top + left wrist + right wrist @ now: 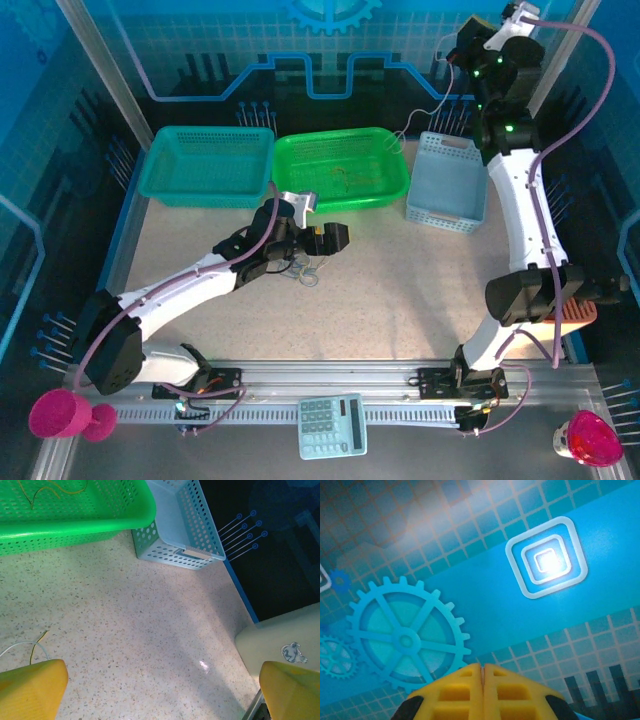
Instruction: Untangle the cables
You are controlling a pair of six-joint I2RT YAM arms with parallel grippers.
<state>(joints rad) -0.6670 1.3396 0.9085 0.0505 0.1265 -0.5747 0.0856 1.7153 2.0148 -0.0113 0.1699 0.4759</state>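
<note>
- counter [420,290]: beige, speckled, stone-look and matte, framed by aluminium rails [300,378]; behind it a blue backdrop wall [560,620] printed with cogwheels, a grid and nested rounded squares
- three perforated plastic baskets in a row along the far edge: teal basket [205,198] at the left; green basket [340,203] [75,535] in the middle; pale blue basket [445,215] [170,555] at the right
- left gripper [328,240] [160,695]: smooth yellow fingers spread wide and empty, well above the counter just in front of the green basket
- right gripper [455,55] [481,680]: ribbed yellow fingers pressed together, raised high over the far right corner
- calculator [333,425]: pale teal, flat on the near rail
- cables [305,272]: a small tangle of white and blue loops on the counter beneath the left gripper; thin yellow-orange strands [340,180] [50,490] lie inside the green basket; a white cable [425,108] climbs from that basket's far right corner toward the right gripper; whether it is pinched there I cannot tell
</note>
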